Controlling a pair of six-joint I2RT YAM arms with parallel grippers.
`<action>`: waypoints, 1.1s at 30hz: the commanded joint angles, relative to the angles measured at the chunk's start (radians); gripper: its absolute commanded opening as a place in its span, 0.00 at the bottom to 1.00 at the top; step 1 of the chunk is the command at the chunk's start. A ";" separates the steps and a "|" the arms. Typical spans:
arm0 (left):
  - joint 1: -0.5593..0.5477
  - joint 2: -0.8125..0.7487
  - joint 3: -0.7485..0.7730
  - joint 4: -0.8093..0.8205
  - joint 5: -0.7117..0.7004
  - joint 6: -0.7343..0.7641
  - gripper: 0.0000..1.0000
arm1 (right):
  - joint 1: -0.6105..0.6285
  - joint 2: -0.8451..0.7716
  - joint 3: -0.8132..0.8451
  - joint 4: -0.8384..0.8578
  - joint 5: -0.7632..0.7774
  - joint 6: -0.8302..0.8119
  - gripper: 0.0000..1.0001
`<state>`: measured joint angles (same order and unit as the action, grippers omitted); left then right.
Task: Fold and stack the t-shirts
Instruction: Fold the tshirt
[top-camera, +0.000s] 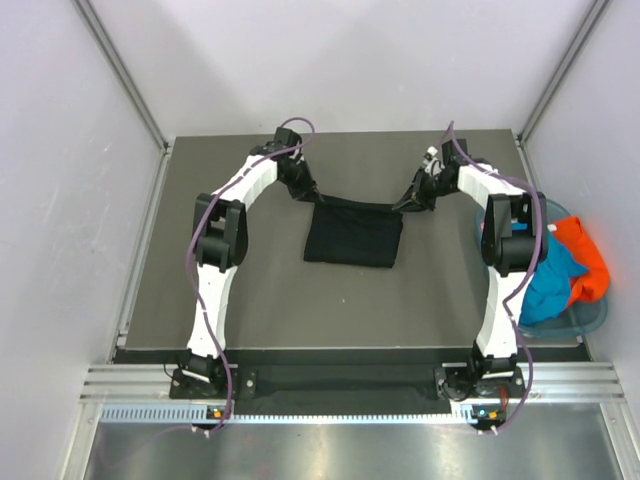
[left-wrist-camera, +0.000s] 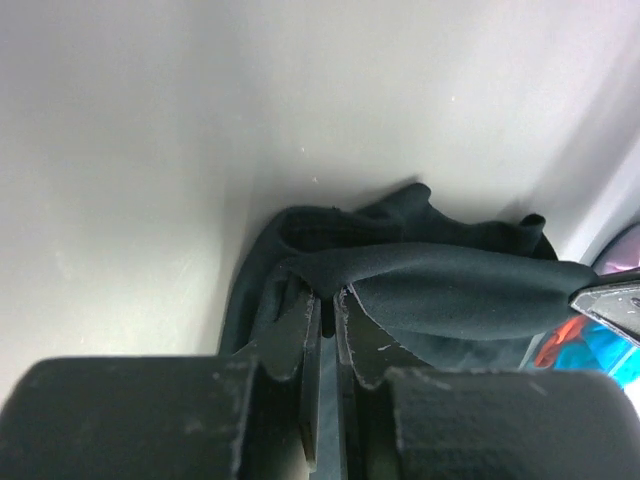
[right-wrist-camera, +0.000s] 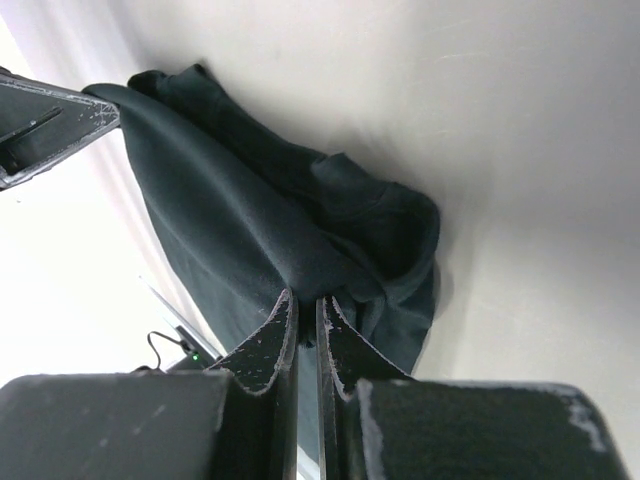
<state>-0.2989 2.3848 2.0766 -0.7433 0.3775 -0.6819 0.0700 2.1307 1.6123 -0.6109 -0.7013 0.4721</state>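
The black t-shirt (top-camera: 353, 235) lies partly folded in the middle of the table, its far edge lifted and stretched between my two grippers. My left gripper (top-camera: 305, 190) is shut on the shirt's far left corner; in the left wrist view (left-wrist-camera: 328, 296) black cloth (left-wrist-camera: 450, 285) is pinched between the fingertips. My right gripper (top-camera: 410, 200) is shut on the far right corner; in the right wrist view (right-wrist-camera: 306, 300) the cloth (right-wrist-camera: 240, 220) hangs from the closed jaws. Teal-blue (top-camera: 550, 280) and orange (top-camera: 585, 260) t-shirts lie bunched in the basket at the right.
The translucent blue-green basket (top-camera: 590, 318) stands at the table's right edge beside the right arm. White walls enclose the dark table (top-camera: 240, 290) at back and sides. A metal rail runs along the near edge.
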 joint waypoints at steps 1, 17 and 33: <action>0.014 0.010 0.040 0.078 0.009 -0.021 0.00 | -0.027 0.006 0.040 0.025 0.013 -0.001 0.00; 0.010 -0.185 0.010 -0.022 -0.124 0.102 0.56 | -0.015 -0.139 0.124 -0.163 0.108 -0.144 0.50; -0.062 -0.359 -0.415 0.188 0.113 0.088 0.43 | 0.166 -0.239 -0.124 -0.004 0.036 -0.099 0.20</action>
<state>-0.3286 1.9671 1.6897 -0.6373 0.4141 -0.5854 0.2348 1.8713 1.5242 -0.7033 -0.6159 0.3351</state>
